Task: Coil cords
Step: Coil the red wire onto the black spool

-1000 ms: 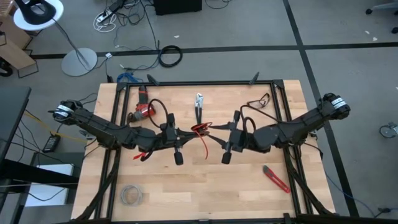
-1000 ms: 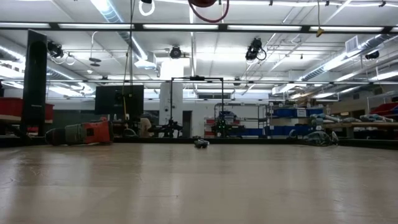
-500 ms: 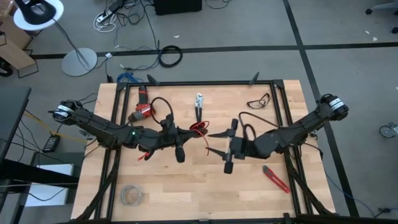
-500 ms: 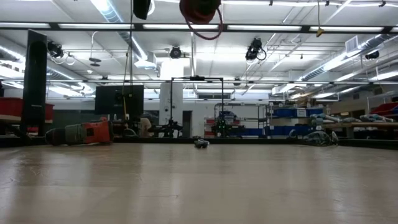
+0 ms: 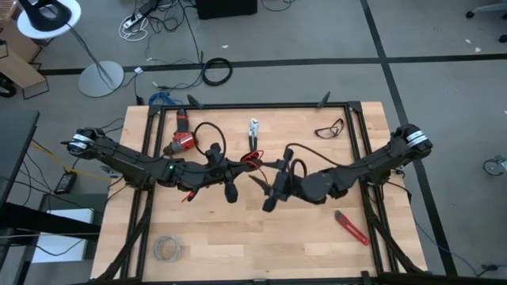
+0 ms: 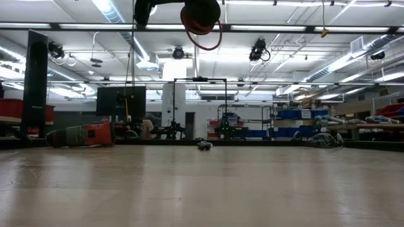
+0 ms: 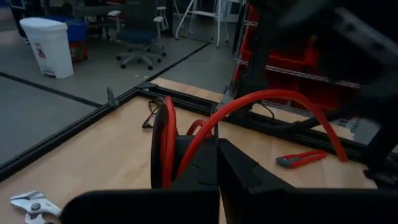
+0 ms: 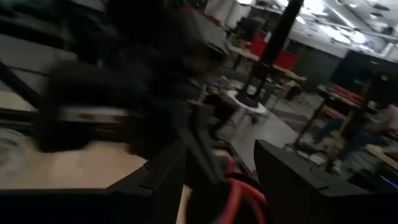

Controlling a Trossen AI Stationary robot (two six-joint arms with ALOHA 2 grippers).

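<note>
Two dark arms are seen meeting over the middle of the pale wooden tabletop (image 5: 238, 237). The left end effector (image 5: 242, 167) is clenched on the very thin, bright red flexible wire (image 5: 252, 161), which is held above the tabletop at its centre; in the left wrist view the red wire (image 7: 249, 109) is seen pinched between the closed dark fingers (image 7: 205, 168) and arching away in loops. From the low view a red loop (image 6: 203, 28) is seen hanging beneath the dark arm, well clear of the surface. The right end effector (image 5: 261, 172) is released, its fingers partly open just beside the wire; whether the wire is touched by them cannot be told. In the right wrist view the red strands (image 8: 239, 193) appear between its parted fingers (image 8: 298, 180).

Elsewhere on the tabletop lie a red-handled cutter (image 5: 351, 228), a pale grey wire bundle (image 5: 167, 248), metal pliers (image 5: 253, 131), clear safety glasses (image 5: 329, 129) and a red and black power tool (image 5: 181, 139).
</note>
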